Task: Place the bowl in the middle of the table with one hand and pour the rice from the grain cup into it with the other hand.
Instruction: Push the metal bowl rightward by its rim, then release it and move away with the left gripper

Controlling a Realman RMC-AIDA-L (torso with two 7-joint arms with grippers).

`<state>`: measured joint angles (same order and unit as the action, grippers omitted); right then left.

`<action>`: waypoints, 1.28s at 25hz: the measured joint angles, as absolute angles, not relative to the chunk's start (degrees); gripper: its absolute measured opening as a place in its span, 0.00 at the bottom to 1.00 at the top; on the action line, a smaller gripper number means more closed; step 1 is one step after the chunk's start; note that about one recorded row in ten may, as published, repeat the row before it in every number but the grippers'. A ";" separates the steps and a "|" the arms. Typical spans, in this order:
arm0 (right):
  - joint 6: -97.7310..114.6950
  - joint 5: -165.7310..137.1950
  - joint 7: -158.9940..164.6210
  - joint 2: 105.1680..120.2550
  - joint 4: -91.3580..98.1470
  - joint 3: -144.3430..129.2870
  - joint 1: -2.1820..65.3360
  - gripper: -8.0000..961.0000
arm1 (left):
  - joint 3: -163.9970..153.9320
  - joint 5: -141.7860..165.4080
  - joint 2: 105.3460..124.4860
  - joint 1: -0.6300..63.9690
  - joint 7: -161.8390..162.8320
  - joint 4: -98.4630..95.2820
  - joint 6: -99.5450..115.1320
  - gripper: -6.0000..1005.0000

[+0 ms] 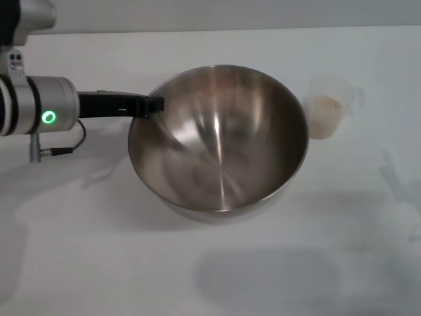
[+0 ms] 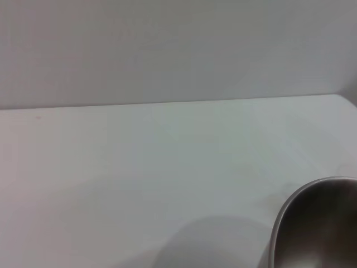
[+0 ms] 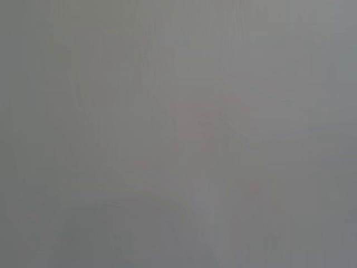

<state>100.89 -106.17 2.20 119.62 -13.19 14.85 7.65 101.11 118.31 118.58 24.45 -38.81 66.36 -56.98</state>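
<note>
A plain pale grey wall (image 1: 230,13) stands behind the table (image 1: 79,263) and meets its far edge in a straight line across the head view. The left wrist view shows the same wall, bare and evenly lit, rising from that edge. A soft grey shadow (image 1: 270,276) lies on the table's near side, well apart from the wall.

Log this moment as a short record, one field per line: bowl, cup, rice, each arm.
bowl: the bowl sits upright on the table, near the middle, nothing inside it
grain cup: the grain cup stands upright on the robot's right of the bowl, close to its rim
rice: the rice is in the cup, none poured yet
left gripper: the left gripper is at the bowl's left rim; whether it grips cannot be told
right gripper: not in view
</note>
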 joint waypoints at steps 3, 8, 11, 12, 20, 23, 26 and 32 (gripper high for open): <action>100.89 -106.17 2.19 119.62 -13.22 14.85 7.61 0.87 | 100.36 118.41 118.56 24.38 -38.74 66.36 -56.15 0.07; 100.89 -106.17 2.17 119.62 -13.19 14.85 7.57 0.87 | 98.58 118.58 118.53 23.71 -38.71 66.37 -54.55 0.08; 100.89 -106.17 2.16 119.62 -13.14 14.85 7.60 0.87 | 98.02 118.66 118.50 23.58 -38.70 66.24 -54.04 0.09; 100.89 -106.17 2.16 119.61 -13.13 14.85 7.62 0.87 | 97.97 118.67 118.49 23.56 -38.70 66.10 -53.99 0.09; 100.90 -106.17 2.12 119.62 -13.07 14.85 7.79 0.87 | 97.71 118.67 118.47 23.38 -39.29 65.84 -53.18 0.10; 100.90 -106.17 2.11 119.62 -13.08 14.85 7.81 0.87 | 97.25 118.82 118.43 23.32 -39.50 65.73 -52.92 0.11; 100.90 -106.17 2.10 119.62 -13.10 14.85 7.82 0.87 | 96.99 119.17 118.40 23.00 -39.56 65.95 -52.69 0.12; 100.90 -106.17 2.11 119.62 -13.07 14.85 7.81 0.87 | 96.51 119.24 118.41 22.85 -39.98 66.69 -52.52 0.13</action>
